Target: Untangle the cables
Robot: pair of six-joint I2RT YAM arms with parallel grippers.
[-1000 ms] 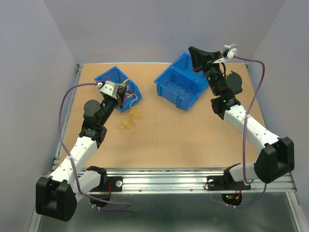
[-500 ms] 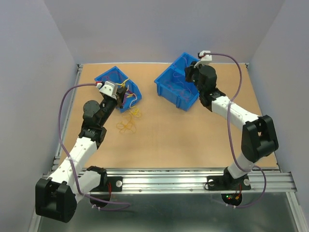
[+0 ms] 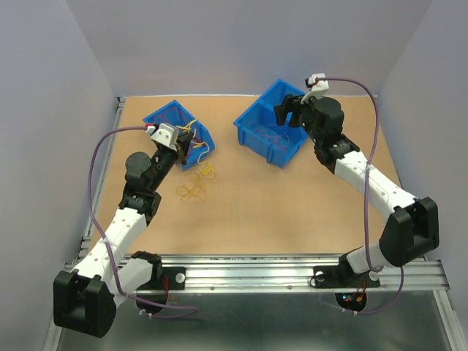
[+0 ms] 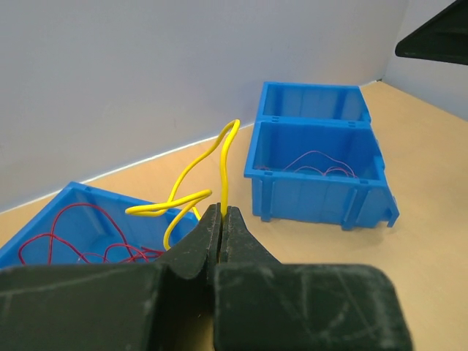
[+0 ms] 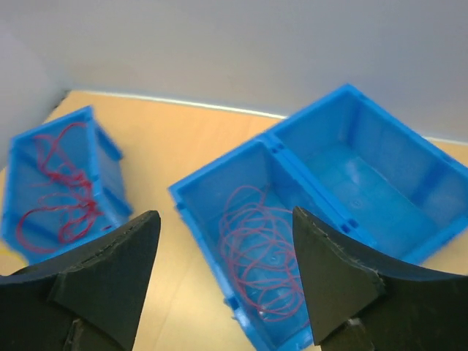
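My left gripper [image 4: 221, 213] is shut on a yellow cable [image 4: 222, 183] that loops up above the left blue bin [image 3: 164, 113]. Red cables [image 4: 73, 238] lie tangled inside that bin. In the top view the left gripper [image 3: 187, 143] sits at the bin's near right side. My right gripper [image 5: 225, 216] hangs open over the two-compartment blue bin [image 5: 219, 167], with nothing between its fingers. A coiled red cable [image 5: 259, 256] lies in that bin's near compartment. Yellow-orange cable loops [image 3: 192, 191] rest on the table.
The wooden table [image 3: 278, 212] is walled by grey panels on three sides. The right bin's far compartment [image 5: 365, 168] holds nothing. A smaller yellow loop [image 3: 208, 172] lies just in front of the left bin. A metal rail [image 3: 256, 267] runs along the near edge.
The right arm came down from a raised pose at the back to over the two-compartment bin, and its gripper opened. The left arm has not moved.
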